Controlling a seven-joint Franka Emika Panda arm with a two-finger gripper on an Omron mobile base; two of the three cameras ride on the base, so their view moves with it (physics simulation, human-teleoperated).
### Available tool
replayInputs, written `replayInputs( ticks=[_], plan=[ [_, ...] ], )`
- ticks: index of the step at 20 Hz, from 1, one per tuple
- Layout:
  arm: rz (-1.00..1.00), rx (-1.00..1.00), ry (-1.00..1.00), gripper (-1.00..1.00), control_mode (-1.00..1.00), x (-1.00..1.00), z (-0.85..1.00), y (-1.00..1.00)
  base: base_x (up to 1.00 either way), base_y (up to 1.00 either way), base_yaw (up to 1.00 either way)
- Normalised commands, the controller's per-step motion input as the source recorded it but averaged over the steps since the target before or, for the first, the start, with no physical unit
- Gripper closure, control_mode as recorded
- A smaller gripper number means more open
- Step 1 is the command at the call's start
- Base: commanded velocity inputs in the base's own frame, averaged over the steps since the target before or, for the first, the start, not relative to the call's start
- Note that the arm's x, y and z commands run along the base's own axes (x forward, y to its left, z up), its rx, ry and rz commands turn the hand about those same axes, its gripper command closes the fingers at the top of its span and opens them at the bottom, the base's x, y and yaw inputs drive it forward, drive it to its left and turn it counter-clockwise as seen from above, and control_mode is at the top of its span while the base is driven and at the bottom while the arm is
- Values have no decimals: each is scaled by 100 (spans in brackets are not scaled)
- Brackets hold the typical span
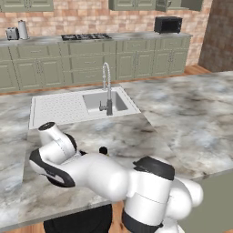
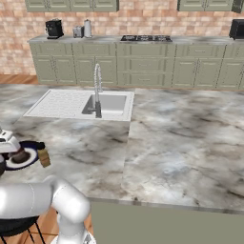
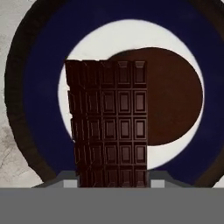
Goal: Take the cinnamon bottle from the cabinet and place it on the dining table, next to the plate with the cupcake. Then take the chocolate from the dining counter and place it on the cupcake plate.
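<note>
The arm is folding low to its left, its gripper point(image 3: 113, 183) clamping the chocolate point(image 3: 111, 122) above the cupcake point(image 3: 173, 96) on the plate point(image 3: 39, 87), while the right base view is showing the cinnamon bottle point(image 2: 44, 157) just beside that plate

The worktop point(image 1: 191, 113) looks like polished grey-veined marble, smooth with a soft sheen. The sink point(image 1: 98, 101) reads as white ceramic and its faucet point(image 1: 107, 88) as metal, the drainboard finely dotted. The chocolate point(image 3: 111, 122) is dark, moulded in glossy squares. The plate point(image 3: 43, 100) looks glazed, navy around white. The cupcake point(image 3: 175, 96) top is matt brown. The far wall point(image 1: 91, 20) is rough brick; the cabinets point(image 1: 91, 61) are matt painted green.
</note>
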Motion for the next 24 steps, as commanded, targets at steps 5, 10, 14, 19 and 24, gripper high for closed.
replayInputs(
  ticks=[5,10,14,19,24],
  plan=[
    [2,0,-1,100,-100,2,-3,13,0,0,0],
    [1,-8,-3,-100,-100,10,-21,14,0,0,0],
    [0,-4,-1,-100,-100,7,-14,-1,0,0,0],
    [0,0,-5,-100,-100,-3,1,-17,0,0,0],
    [0,0,-2,-100,-100,-16,33,-23,0,0,0]
  ],
)
